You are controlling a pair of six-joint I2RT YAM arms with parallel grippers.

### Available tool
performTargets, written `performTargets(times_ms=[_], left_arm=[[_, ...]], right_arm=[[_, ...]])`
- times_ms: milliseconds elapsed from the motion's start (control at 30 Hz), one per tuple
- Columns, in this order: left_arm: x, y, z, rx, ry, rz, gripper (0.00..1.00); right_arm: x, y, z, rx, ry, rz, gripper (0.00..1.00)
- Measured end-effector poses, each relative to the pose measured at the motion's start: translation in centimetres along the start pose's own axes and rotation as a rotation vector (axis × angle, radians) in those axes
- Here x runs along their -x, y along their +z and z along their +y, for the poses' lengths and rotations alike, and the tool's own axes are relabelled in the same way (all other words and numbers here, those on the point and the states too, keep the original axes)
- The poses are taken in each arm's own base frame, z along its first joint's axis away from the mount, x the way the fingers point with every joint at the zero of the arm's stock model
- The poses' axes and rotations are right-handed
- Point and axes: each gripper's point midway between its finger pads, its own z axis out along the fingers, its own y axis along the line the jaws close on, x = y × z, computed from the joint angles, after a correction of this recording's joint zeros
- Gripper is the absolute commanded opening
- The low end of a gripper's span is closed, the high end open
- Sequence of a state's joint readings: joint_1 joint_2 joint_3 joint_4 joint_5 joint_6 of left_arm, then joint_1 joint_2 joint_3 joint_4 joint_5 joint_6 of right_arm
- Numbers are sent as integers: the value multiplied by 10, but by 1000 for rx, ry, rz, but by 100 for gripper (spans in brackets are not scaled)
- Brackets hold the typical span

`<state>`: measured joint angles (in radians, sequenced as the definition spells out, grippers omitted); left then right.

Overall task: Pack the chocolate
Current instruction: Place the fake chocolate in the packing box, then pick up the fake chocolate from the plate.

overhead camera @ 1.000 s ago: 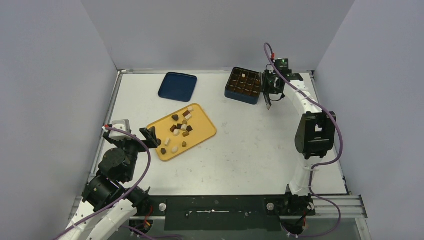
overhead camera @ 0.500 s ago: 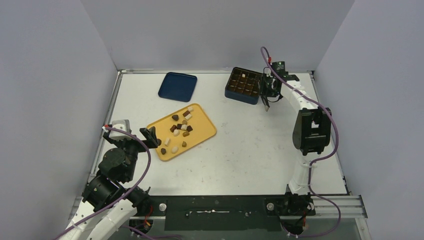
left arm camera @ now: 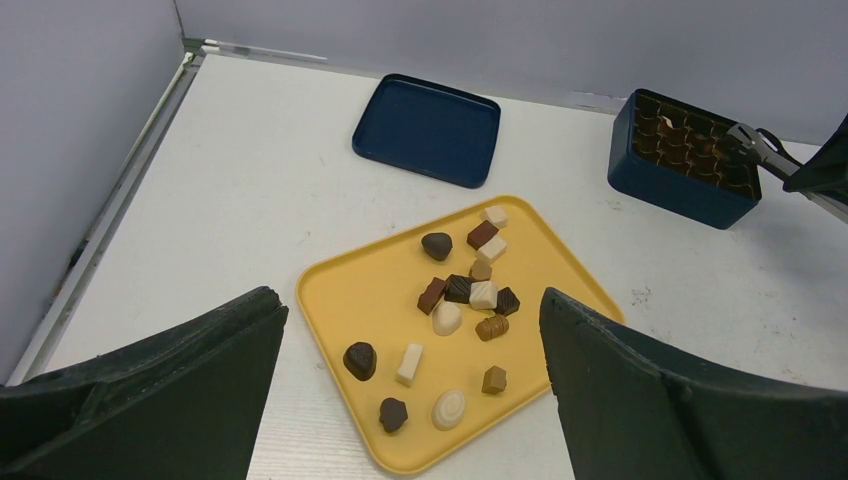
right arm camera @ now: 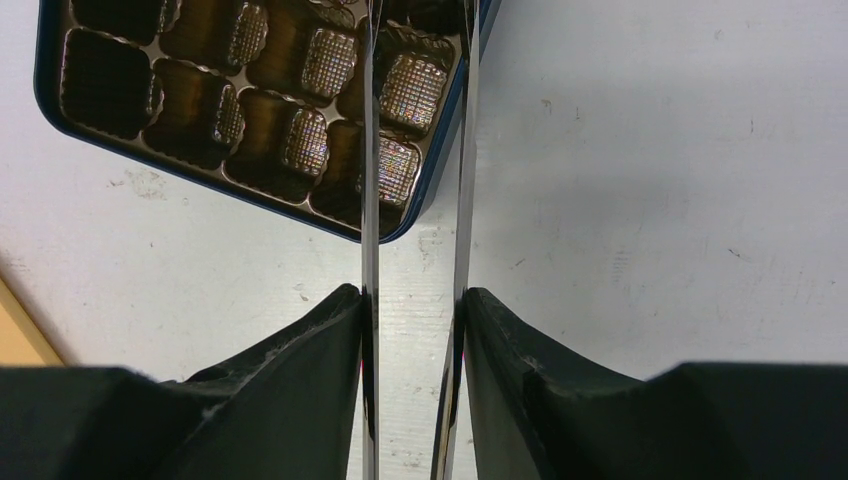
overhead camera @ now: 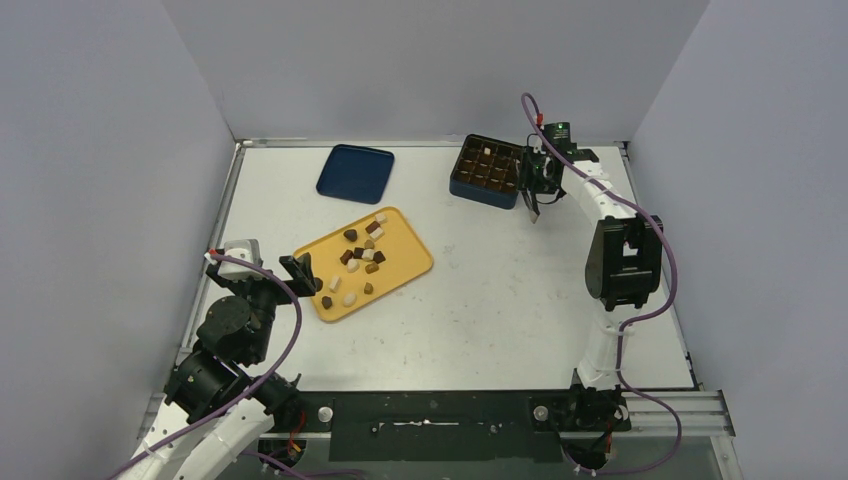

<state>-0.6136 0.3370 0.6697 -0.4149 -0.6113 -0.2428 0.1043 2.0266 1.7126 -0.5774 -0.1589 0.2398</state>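
The chocolate (overhead camera: 362, 255) lies as several dark, caramel and white pieces on the yellow tray (overhead camera: 415, 262), also in the left wrist view as chocolate (left arm camera: 470, 290) on the tray (left arm camera: 340, 290). My left gripper (overhead camera: 305, 275) hovers open at the tray's near left corner; its jaws (left arm camera: 408, 305) frame the pieces and hold nothing. My right gripper (overhead camera: 535, 190) is shut on metal tweezers (right arm camera: 368, 150), its own jaws (right arm camera: 412, 295) pressing the two blades. The blades stand slightly apart over the right corner of the dark blue gridded box (right arm camera: 200, 90), with nothing between them.
The box (overhead camera: 487, 170) stands at the back right; its brown cells look shiny, and a white piece lies in one at the back. A dark blue lid (overhead camera: 355, 172) lies flat at the back, left of the box. Grey walls close three sides.
My right gripper sank slightly at the box's right edge, and the tweezers' blades have spread a little. The left arm and the tray's pieces have not moved.
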Motion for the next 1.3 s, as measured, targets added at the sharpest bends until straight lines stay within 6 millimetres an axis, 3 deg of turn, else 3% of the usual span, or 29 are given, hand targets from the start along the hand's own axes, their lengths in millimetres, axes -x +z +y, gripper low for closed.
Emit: performTargets(times_ms=[367, 533, 767, 967, 1300], left_arm=[[0, 0, 0, 0, 0, 0, 97], [0, 0, 0, 0, 0, 0, 97], [0, 0, 0, 1, 0, 0, 97], [0, 0, 0, 1, 0, 0, 97], [0, 0, 1, 5, 0, -2, 97]], right_arm=[[0, -4, 1, -3, -2, 2, 39], [6, -18, 9, 11, -11, -17, 39], [13, -60, 50, 100, -65, -90, 39], [-23, -82, 114, 219, -180, -75, 40], [-131, -96, 216, 403, -465, 57, 39]])
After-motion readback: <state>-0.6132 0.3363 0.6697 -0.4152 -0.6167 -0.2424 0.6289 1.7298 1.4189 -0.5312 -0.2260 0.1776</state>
